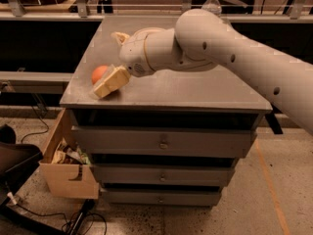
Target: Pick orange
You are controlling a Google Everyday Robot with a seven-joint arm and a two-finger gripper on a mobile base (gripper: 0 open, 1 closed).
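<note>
**A:** Where's the orange sitting?

**B:** It's resting on the grey cabinet top, near the left edge and toward the front. Only its upper-left part is showing. The rest is hiding behind the gripper.

**A:** And where's the gripper sitting relative to it?

**B:** It's hanging low over the top and pointing down-left. The orange is lying just behind it and slightly left, on the far side from the camera. The 2 are overlapping in view, so I'm not able to say whether they're touching or just apart.

**A:** Open or closed? Is it holding anything?

**B:** It's open, and it isn't holding anything. It's reading as 2 pale fingers spread wide from here.

**A:** Is a long axis mattering?

**B:** No, the fruit is round, so approach angle isn't mattering much. I'm judging depth as the deciding factor: the orange needs to be lying on the gripper's centre line, not beside it. There's only 1 arm, so there's no choosing sides.
</note>
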